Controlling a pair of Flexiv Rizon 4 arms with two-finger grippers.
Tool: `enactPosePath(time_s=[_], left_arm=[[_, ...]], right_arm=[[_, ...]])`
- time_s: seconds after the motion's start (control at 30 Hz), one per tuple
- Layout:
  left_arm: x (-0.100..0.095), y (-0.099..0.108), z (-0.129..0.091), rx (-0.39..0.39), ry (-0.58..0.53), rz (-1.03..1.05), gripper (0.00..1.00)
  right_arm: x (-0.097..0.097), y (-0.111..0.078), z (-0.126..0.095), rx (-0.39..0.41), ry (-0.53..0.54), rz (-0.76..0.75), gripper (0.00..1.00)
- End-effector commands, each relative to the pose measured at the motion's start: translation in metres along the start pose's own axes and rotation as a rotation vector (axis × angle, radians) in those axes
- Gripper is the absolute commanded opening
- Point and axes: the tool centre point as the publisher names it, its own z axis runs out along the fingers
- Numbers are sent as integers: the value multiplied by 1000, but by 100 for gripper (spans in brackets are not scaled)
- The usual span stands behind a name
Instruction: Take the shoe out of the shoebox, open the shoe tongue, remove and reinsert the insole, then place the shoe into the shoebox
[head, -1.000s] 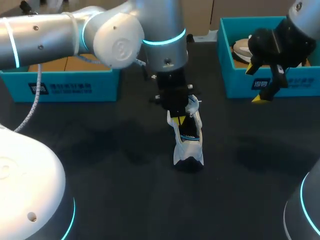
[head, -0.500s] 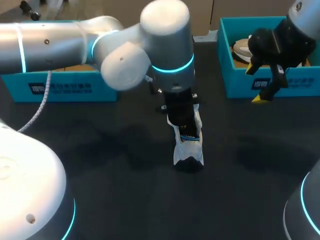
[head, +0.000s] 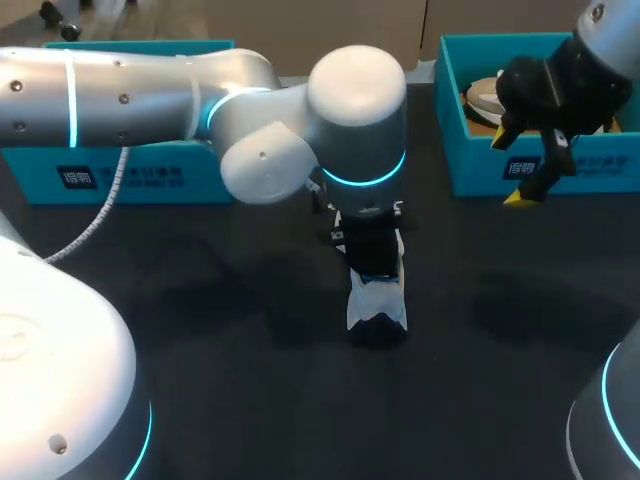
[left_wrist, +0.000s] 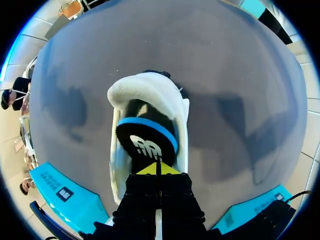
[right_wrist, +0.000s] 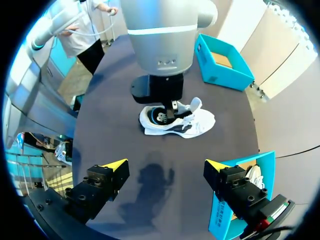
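A white shoe lies on the dark table, heel toward me. Its black insole, blue-edged with a white logo, sticks up out of the opening. My left arm stands right over the shoe. My left gripper is shut, its yellow tips pinched together on the middle of the insole. In the right wrist view the shoe lies under that arm. My right gripper hangs open and empty in front of the right teal shoebox, well clear of the shoe.
The right shoebox holds another shoe. A second teal box with a brown floor stands at the back left. Bare dark tabletop spreads in front of and beside the shoe.
My left arm has swung nearer and lower over the shoe, pressing the gripper and insole down into its opening. The right arm has not moved.
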Motion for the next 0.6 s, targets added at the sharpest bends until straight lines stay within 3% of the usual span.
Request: enactPosePath(time_s=[0.03, 0.6], left_arm=[[-6, -3, 9, -1, 7, 0, 0], [-9, -11, 39, 19, 59, 1, 0]], right_arm=[[-1, 1, 2, 3, 1, 0, 100], [-1, 1, 2, 3, 1, 0, 100]])
